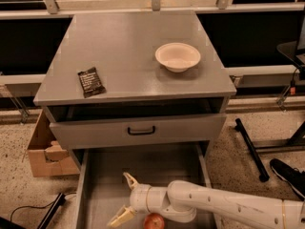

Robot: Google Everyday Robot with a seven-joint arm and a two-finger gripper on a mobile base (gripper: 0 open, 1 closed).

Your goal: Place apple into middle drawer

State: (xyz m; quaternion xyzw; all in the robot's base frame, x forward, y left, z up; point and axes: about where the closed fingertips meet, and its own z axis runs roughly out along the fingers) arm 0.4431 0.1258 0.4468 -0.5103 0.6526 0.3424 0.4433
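The apple [154, 221], red-orange, lies on the floor of the pulled-out middle drawer [152, 165], near its front edge at the bottom of the camera view. My gripper [119, 200] is inside the drawer just left of the apple, pointing left. Its pale fingers [129, 179] are spread wide and hold nothing. The white arm reaches in from the lower right, and its wrist sits just above the apple.
The drawer above has a black handle [141, 130] and stands slightly out. A white bowl [177, 56] and a dark packet [91, 81] lie on the cabinet top. A cardboard box [47, 151] stands to the left. A black stand leg [250, 149] and a shoe [288, 173] are to the right.
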